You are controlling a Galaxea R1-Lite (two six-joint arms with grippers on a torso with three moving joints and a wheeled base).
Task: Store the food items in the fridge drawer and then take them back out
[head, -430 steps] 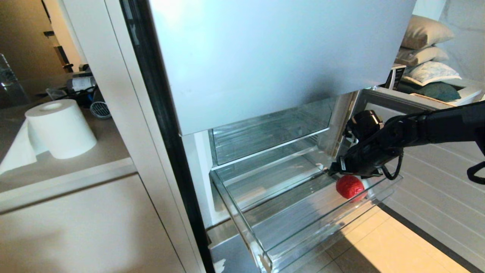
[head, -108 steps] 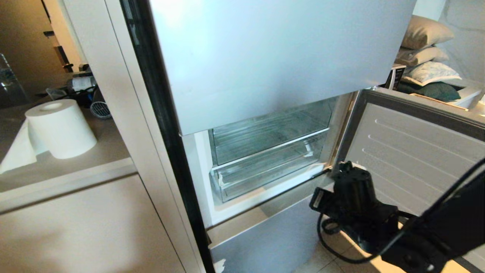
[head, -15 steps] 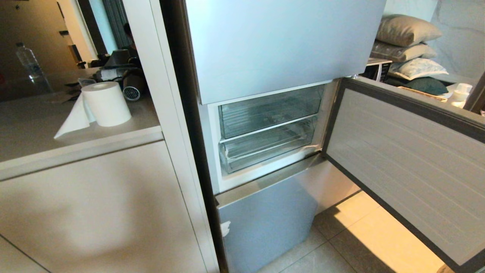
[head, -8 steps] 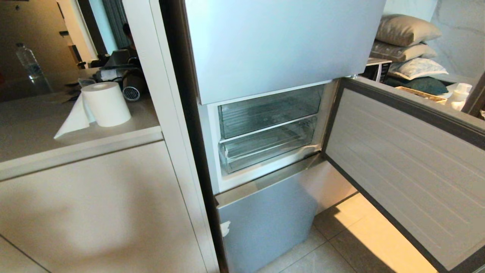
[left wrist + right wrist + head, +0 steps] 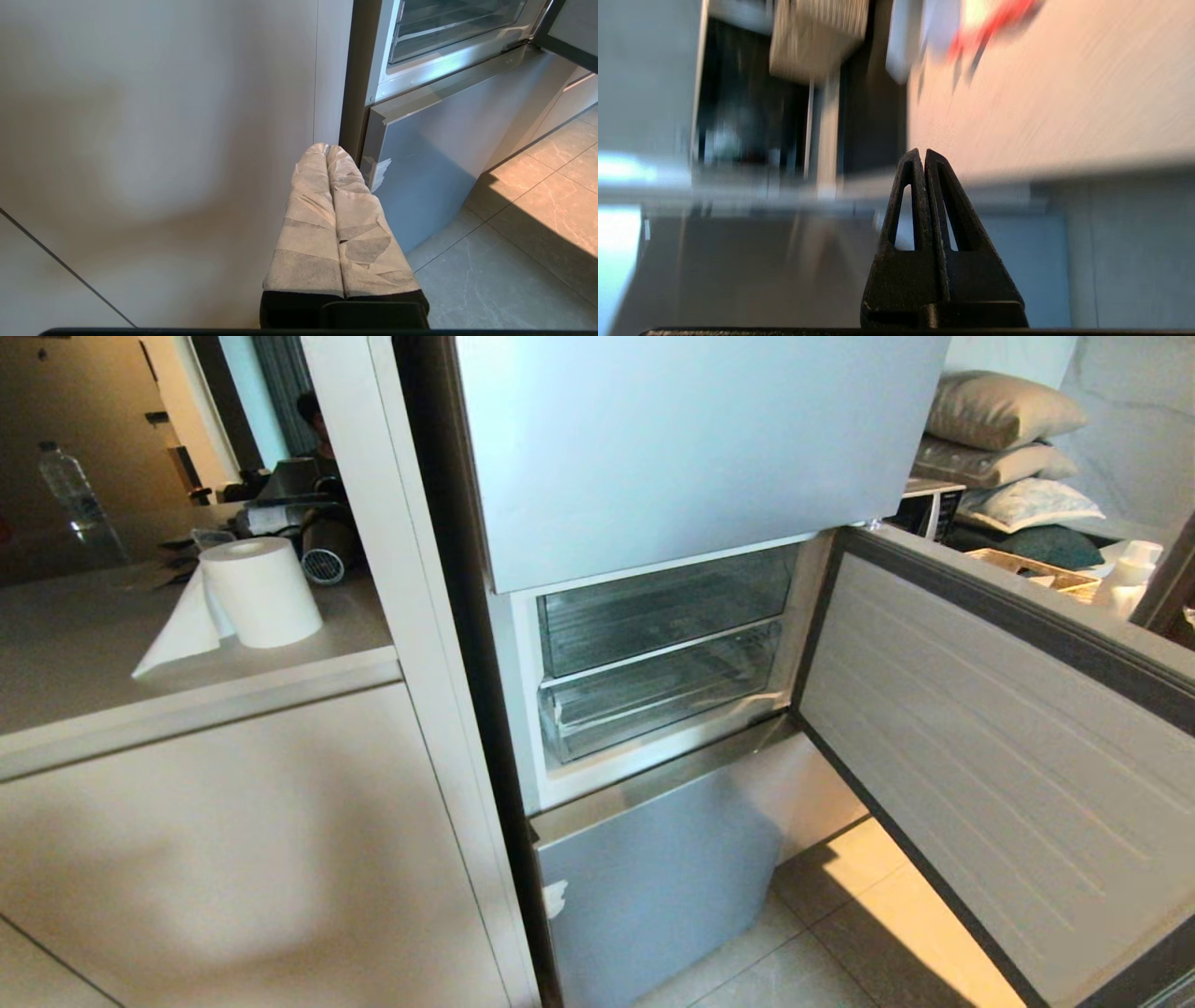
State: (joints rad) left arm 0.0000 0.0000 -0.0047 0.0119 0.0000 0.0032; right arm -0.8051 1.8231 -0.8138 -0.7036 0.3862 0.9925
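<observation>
The beige countertop (image 5: 112, 681) to the left of the fridge (image 5: 653, 448) carries a roll of paper towel (image 5: 260, 590) standing upright, with one loose sheet hanging toward the front edge. Behind the roll, farther from the fridge, stand a clear water bottle (image 5: 77, 504) and some dark items (too dim to name).

Showing now, by count:
- clear fridge bins: two, the fridge drawer (image 5: 658, 702) and the taller bin (image 5: 665, 609) above it
- grey-blue door panels: two closed (image 5: 691, 439) (image 5: 653, 877), one swung open (image 5: 999, 747)
- paper-towel rolls: one (image 5: 261, 590)
- water bottles: one (image 5: 70, 490)
- pillows: stacking four (image 5: 1004, 406)
- grippers: two, left gripper (image 5: 327, 148), right gripper (image 5: 920, 151), each with fingers pressing together
</observation>
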